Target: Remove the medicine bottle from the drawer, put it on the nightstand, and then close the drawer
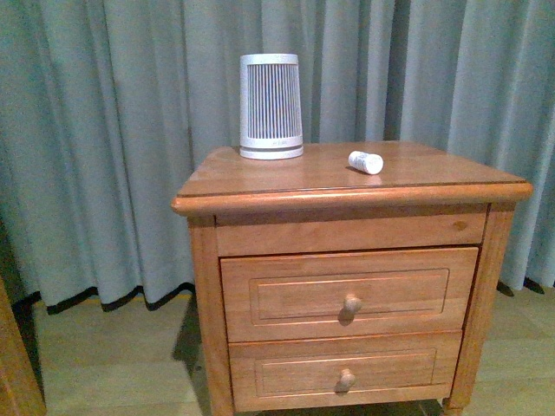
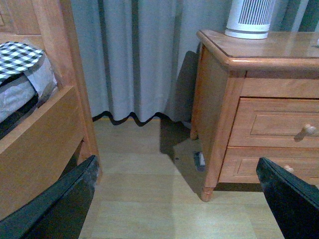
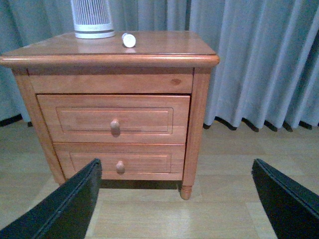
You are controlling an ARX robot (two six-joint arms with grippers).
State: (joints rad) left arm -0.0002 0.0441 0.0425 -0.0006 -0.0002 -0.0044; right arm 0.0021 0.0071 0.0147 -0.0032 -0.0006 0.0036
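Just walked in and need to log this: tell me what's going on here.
Nothing is being handled right now. The medicine bottle lies on its side on the nightstand top, beside a white ribbed cylinder. The drawer looks shut. The left gripper and right gripper are both open, empty and back from the nightstand.

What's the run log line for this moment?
medicine bottle: lying on nightstand top, beside ribbed cylinder | drawer: shut | left gripper: open, empty | right gripper: open, empty
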